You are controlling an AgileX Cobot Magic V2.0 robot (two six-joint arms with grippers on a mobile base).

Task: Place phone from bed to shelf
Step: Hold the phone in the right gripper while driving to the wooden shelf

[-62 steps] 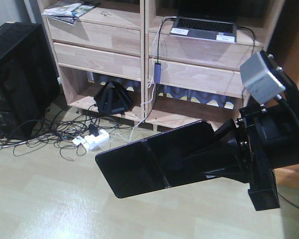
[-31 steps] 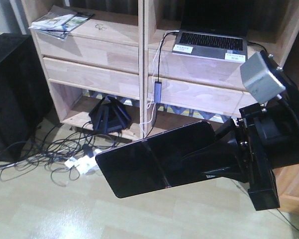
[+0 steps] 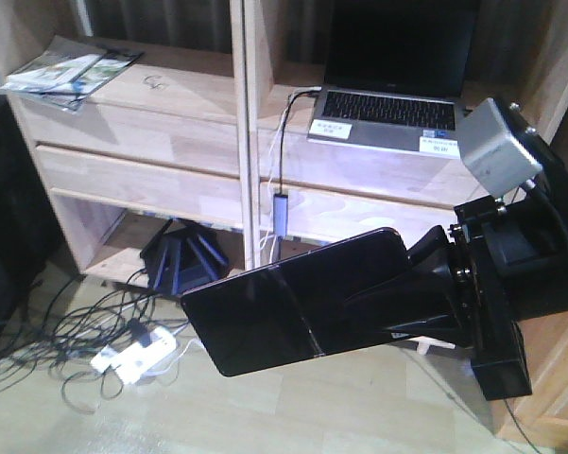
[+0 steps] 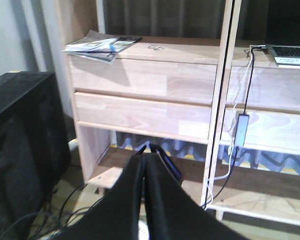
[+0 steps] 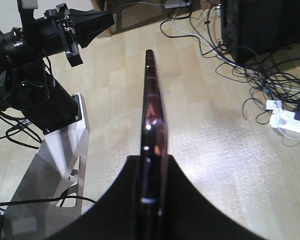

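Right tool [image 5: 153, 162] clamps phone [image 3: 284, 307] above pale floor [image 3: 340, 416], facing shelf [image 3: 175, 74].

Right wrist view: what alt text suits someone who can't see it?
A phone, seen edge-on, is clamped in the right gripper above a pale floor. The left gripper shows upper left; tangled cables lie at right.

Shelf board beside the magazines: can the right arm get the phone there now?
Not yet: the right claw holds the phone in open air well short of the shelf; wood beside the magazines lies bare.
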